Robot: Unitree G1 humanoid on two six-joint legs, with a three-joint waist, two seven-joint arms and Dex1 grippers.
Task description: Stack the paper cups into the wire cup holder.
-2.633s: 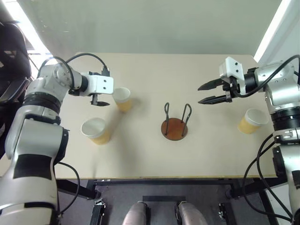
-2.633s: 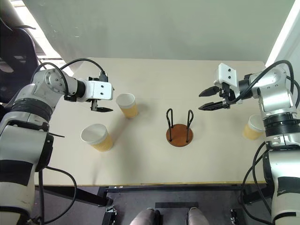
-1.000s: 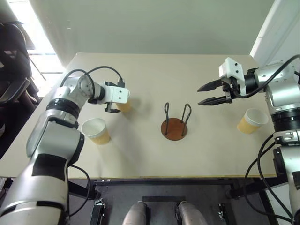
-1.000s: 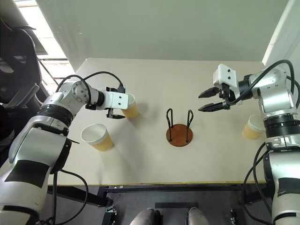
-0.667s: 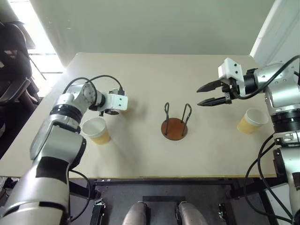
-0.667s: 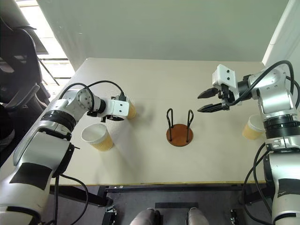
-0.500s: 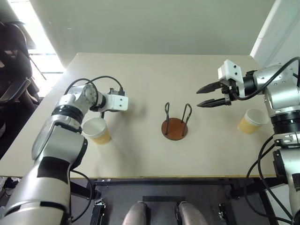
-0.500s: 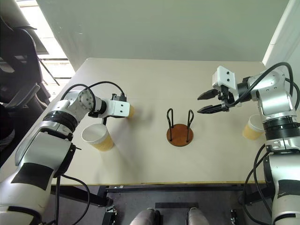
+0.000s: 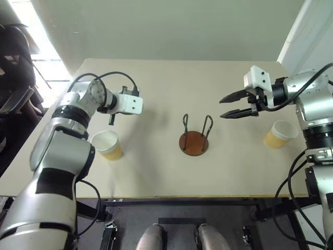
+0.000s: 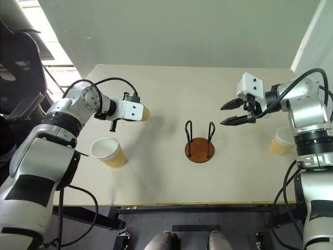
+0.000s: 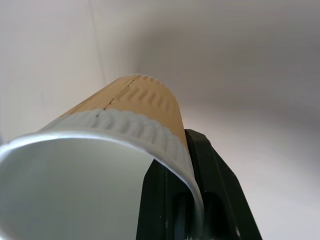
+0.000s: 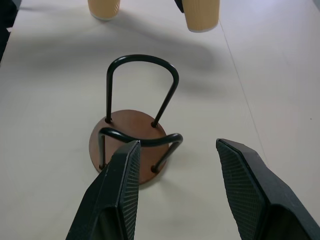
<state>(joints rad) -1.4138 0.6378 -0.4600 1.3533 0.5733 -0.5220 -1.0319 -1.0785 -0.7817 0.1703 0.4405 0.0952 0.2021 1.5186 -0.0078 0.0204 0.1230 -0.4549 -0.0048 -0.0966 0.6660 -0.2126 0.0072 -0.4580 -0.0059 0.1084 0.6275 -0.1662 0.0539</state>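
My left gripper [image 10: 139, 113] is shut on the rim of a tan paper cup [image 11: 145, 102] and holds it tilted a little above the table, left of the wire cup holder [image 9: 194, 141]. One black finger [image 11: 205, 195] presses the outside of the rim. The holder, a reddish-brown disc with two dark wire loops, stands empty at the table's middle. A second cup [image 9: 106, 144] stands upright near the front left. A third cup [image 9: 280, 134] stands at the right edge. My right gripper [image 9: 222, 107] hovers open, up and to the right of the holder [image 12: 125, 145], with nothing between its fingers.
The beige table [image 9: 156, 172] has open room all around the holder. A black chair [image 9: 13, 67] stands off the table's left side. A pale wall runs behind the table's far edge.
My left gripper has shut on the cup it stood beside and raised it off the table, tilting it. The right arm has held still.
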